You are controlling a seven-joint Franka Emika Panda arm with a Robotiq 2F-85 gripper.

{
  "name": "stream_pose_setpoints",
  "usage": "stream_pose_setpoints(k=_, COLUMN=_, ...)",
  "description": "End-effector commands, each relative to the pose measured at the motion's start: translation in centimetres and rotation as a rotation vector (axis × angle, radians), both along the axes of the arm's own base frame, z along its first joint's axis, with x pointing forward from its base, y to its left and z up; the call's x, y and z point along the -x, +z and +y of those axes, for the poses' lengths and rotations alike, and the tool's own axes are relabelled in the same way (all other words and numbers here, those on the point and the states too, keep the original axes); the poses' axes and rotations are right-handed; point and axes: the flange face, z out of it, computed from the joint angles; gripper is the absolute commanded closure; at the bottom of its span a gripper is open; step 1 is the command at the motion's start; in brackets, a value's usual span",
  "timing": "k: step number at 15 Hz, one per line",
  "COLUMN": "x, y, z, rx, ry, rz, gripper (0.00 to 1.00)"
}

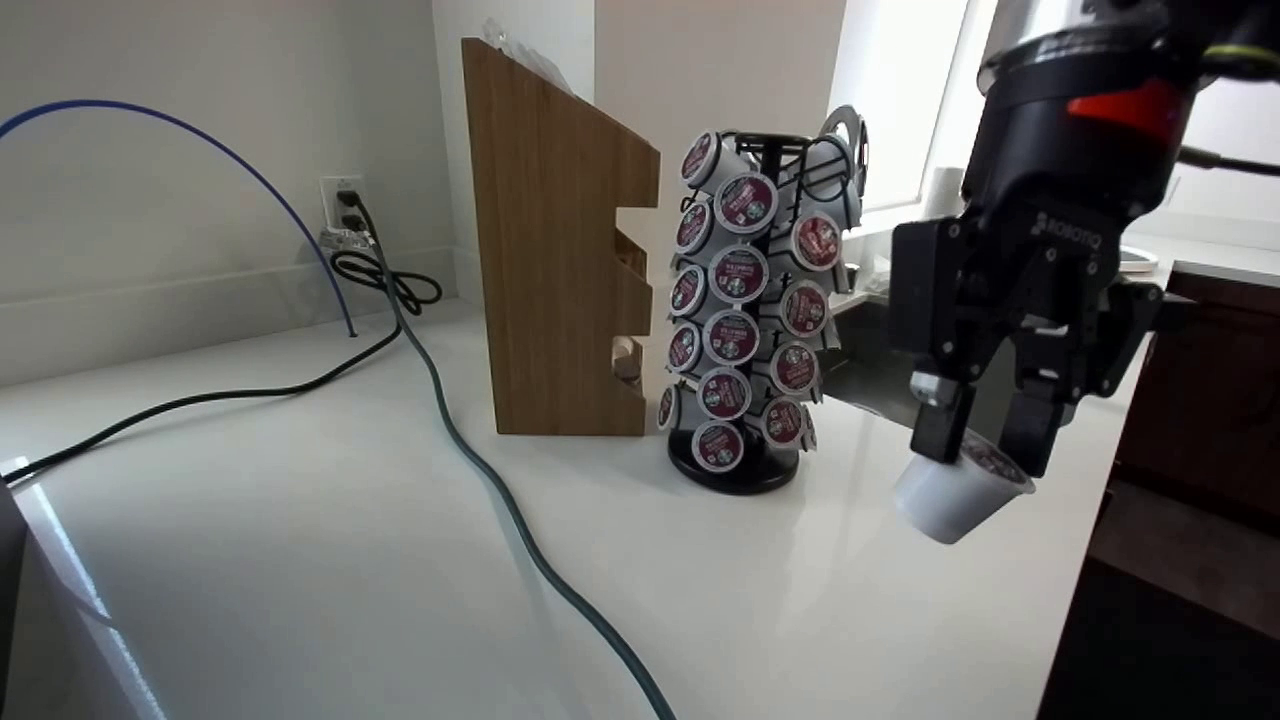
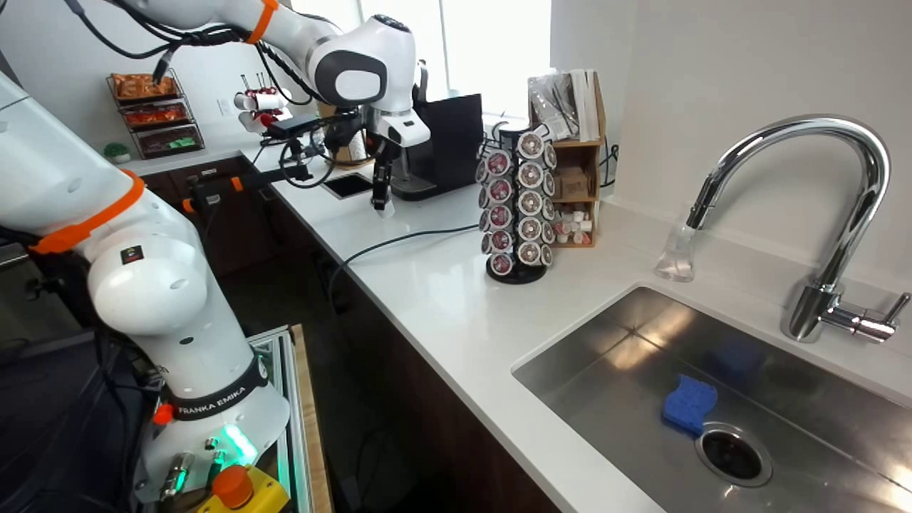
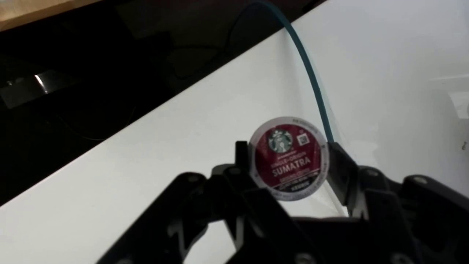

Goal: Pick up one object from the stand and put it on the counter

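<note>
Pinching 1 coffee pod [image 1: 952, 503], end effector [image 1: 982, 456] has it tilted over the counter [image 1: 850, 630], inside the robot-side edge, well apart from stand [image 1: 738, 481]. Pick looks done; placing, release left.

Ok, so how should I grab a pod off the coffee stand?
I'd probably pinch a pod by opposite edges of its rim, with the tool coming from outside the stand, facing the lid. The lids face outward, leaving rims exposed, while the cups point inward among wires and neighbours. In the wrist view, the held pod is pinched across its rim too.
</note>
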Motion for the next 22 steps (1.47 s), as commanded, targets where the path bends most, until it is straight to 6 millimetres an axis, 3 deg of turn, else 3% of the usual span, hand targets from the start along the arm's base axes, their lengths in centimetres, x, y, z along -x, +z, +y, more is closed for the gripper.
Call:
stream_pose_setpoints(k=1, x=-1.6, y=-4.7, z=0.8, rx=0.04, ry=-0.034, rz=0.068, gripper=0.71)
stream_pose_setpoints(k=8, x=-4.7, y=-11.3, z=2.4, rx=0.112, ry=-0.054, rz=0.112, gripper=0.71)
stream_pose_setpoints(k=13, x=-5.9, y=-14.0, z=3.1, rx=0.165, ry=-0.052, rz=0.159, gripper=0.71)
stream_pose_setpoints(k=20, x=-6.6, y=-16.3, z=3.8, rx=0.221, ry=-0.04, rz=0.179, gripper=0.71)
stream_pose_setpoints(k=21, x=-6.6, y=-16.4, z=3.8, rx=0.226, ry=-0.039, rz=0.177, gripper=0.31)
stream_pose_setpoints(k=22, x=-6.6, y=-16.5, z=3.9, rx=0.227, ry=-0.04, rz=0.18, gripper=0.2)
